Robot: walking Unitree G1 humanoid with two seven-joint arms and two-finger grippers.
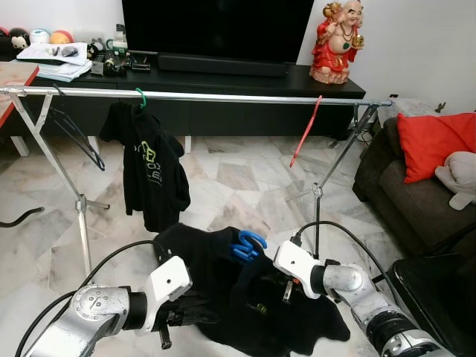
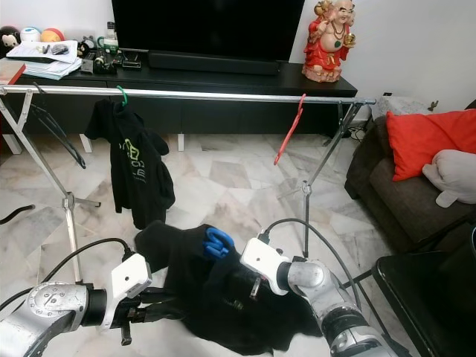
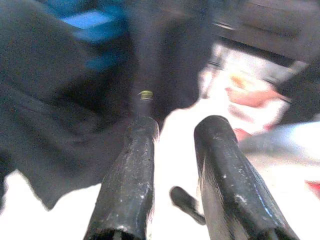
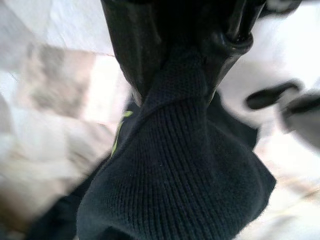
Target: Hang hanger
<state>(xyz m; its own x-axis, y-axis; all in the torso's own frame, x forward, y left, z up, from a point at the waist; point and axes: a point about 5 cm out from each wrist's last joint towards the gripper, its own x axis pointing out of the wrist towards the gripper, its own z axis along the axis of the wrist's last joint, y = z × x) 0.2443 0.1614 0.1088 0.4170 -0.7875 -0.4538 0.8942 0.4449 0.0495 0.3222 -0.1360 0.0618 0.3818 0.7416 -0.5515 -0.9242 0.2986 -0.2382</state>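
One black garment (image 1: 245,297) on blue hanger (image 1: 248,245), held low over the floor below the rail (image 1: 223,97), right end effector (image 4: 175,75) pinching knit fabric in wrist view, left end effector (image 3: 172,170) slightly parted, empty, both forearms reaching inward.

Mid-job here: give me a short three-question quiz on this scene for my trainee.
1. True or false: the right gripper is shut on the black garment.
2. What colour is the hanger lying in that garment: A red, B blue, C green?
3. What already hangs on the rail by a green hook?

Key: 1 true; its fingers pinch a knit fold. 2 B. 3 a black shirt; a bare red hanger hangs further along the rail, toward the robot's right.
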